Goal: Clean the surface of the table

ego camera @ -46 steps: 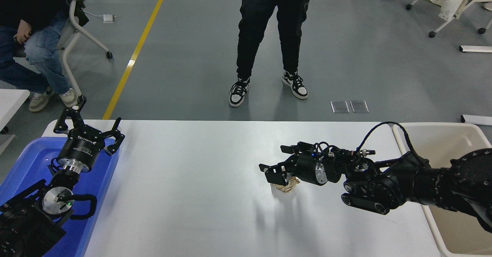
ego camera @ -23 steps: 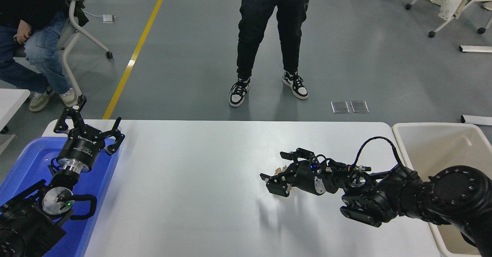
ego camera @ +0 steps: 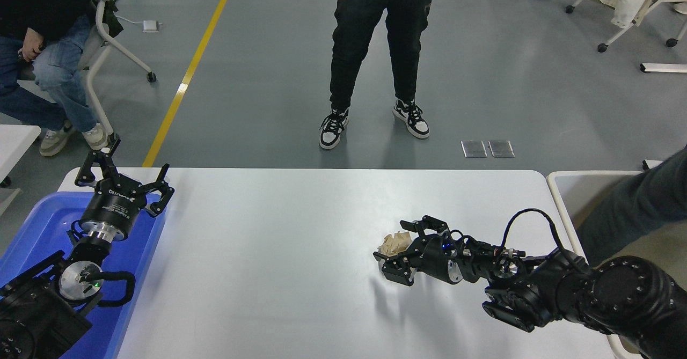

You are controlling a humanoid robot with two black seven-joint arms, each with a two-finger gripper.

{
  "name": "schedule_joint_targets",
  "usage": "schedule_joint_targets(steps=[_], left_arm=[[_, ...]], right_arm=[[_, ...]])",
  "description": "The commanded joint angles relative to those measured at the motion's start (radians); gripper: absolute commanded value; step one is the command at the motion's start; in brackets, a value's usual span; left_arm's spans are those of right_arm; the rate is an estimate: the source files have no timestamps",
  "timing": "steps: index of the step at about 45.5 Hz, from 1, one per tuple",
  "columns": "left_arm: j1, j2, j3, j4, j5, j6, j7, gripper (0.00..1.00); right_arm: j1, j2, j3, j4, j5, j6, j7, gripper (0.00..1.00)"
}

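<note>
Since 1 s ago, right gripper [ego camera: 397, 253] is sitting lower and closer to the camera side of the table surface [ego camera: 279, 262], and the crumpled brown paper wad [ego camera: 394, 242] is now showing at its far-left side instead of under it; a grey sleeve [ego camera: 633, 209] is now reaching in from the right edge over the cream bin [ego camera: 561, 187].

Head view: right arm is coming in from lower right, lying low over the tabletop, w/ fingers spread apart around the wad, one finger beyond it, one nearer the camera; can't tell if they're touching it. Wad is resting on the white tabletop, right of centre. Table surface is filling the lower middle of the pic, betw. blue tub [ego camera: 32, 230] at left and cream bin at right. Left gripper [ego camera: 124, 179] is hanging parked over the tub's far end, fingers splayed open, holding nothing. Person in black trousers [ego camera: 370, 37] is standing beyond the far edge; another is sitting at top left.
</note>
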Motion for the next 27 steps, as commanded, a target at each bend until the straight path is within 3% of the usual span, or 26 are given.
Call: schedule_joint_targets(steps=[1,27], left_arm=[[0.000,-0.001,0.000,0.000,0.000,0.000,0.000,1.00],[0.000,0.000,0.000,0.000,0.000,0.000,0.000,1.00]], right_arm=[[-0.027,0.002,-0.003,-0.047,0.002,-0.009,0.028,0.99],[-0.053,0.002,-0.001,-0.072,0.006,-0.009,0.051,0.98]])
